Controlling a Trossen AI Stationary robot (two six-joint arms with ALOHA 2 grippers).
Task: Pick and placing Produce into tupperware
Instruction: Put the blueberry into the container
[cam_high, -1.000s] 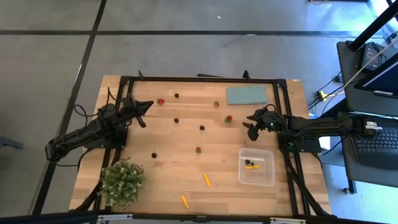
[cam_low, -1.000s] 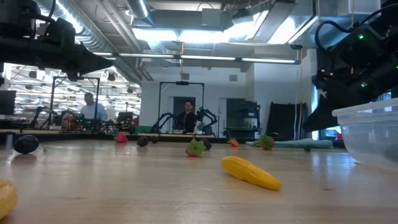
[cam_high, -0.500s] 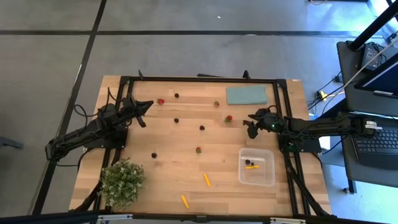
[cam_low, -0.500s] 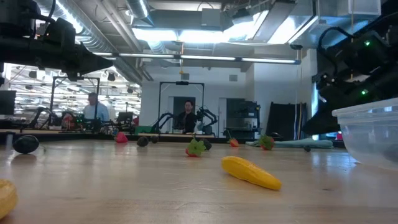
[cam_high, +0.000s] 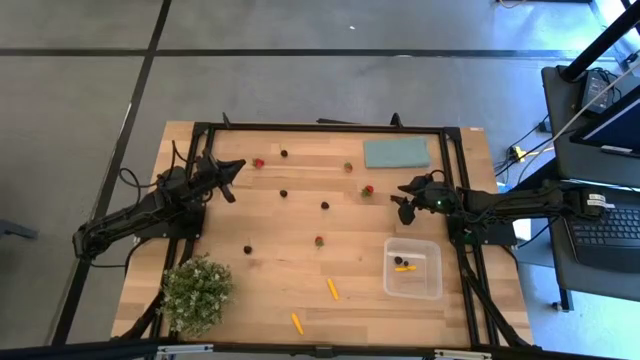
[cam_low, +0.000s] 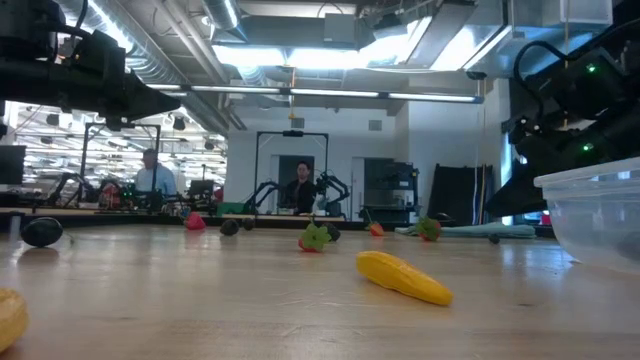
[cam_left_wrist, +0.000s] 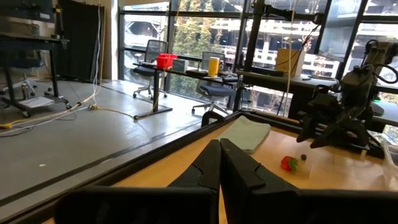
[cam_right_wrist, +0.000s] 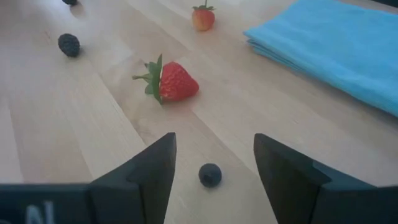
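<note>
Lowered slightly, right claw (cam_right_wrist: 211, 163) gapes wide over what seems a blueberry (cam_right_wrist: 210, 175).

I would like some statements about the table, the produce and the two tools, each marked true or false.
1. The right tool is open above a small dark berry. True.
2. The left tool holds a strawberry. False: its fingers are shut on nothing.
3. The tupperware is empty. False: a dark piece and an orange-yellow piece already lie inside it.
4. A strawberry lies on the wood just beyond the dark berry in the right wrist view. True.
5. The potted plant stands beside the teal slab. False: they are at opposite corners of the table.
</note>
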